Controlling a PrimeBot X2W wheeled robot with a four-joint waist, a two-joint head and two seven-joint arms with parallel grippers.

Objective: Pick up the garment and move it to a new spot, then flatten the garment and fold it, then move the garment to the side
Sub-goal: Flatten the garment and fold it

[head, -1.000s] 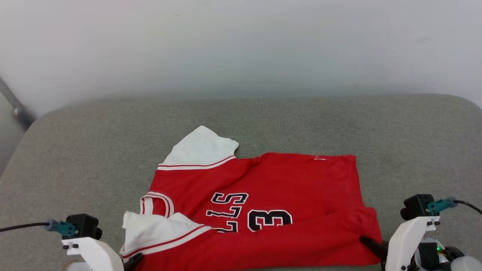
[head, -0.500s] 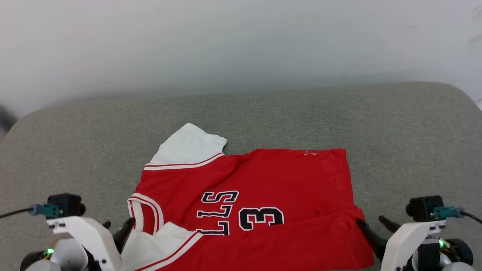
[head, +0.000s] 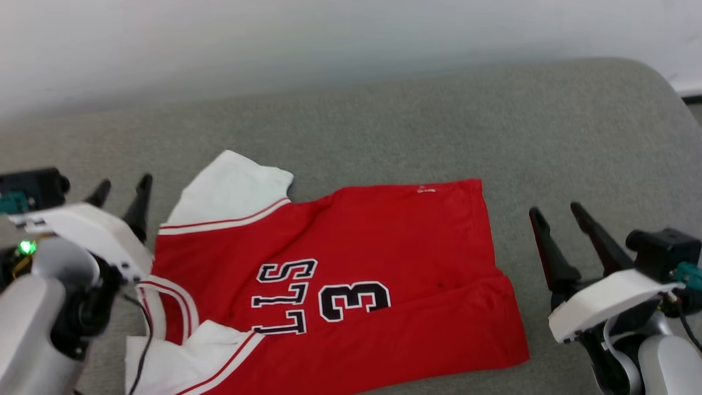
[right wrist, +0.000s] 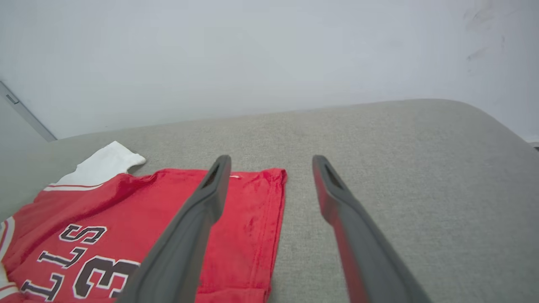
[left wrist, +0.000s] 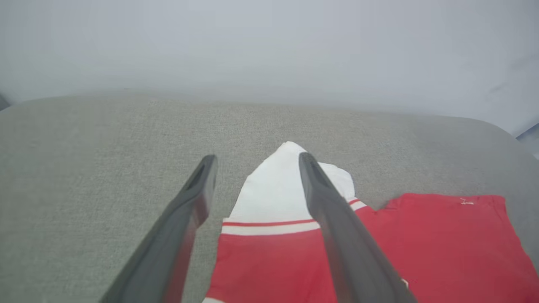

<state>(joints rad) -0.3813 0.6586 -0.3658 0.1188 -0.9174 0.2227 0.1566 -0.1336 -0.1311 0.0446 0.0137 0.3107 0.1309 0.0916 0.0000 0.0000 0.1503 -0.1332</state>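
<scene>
Red jersey (head: 340,274): spread mid-way on the grey padded surface (head: 384,120), white sleeve (head: 230,189) toward 11 o'clock, near long edge doubled over toward 12 o'clock.
Left gripper (head: 125,184): has let go of the near-left corner it pinched a second ago; fingers (head: 141,203) spread wide, empty, at 9 o'clock of the jersey.
Right gripper (head: 555,211): has likewise dropped the near-right hem corner; wide open, empty, at 3 o'clock.
Task meaning: one fold looks laid; further folding and the move aside remain.

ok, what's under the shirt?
The shirt lies on the grey cushion. Its near edge is folded over onto itself, covering part of the lettering; anything beneath the cloth is hidden.
</scene>
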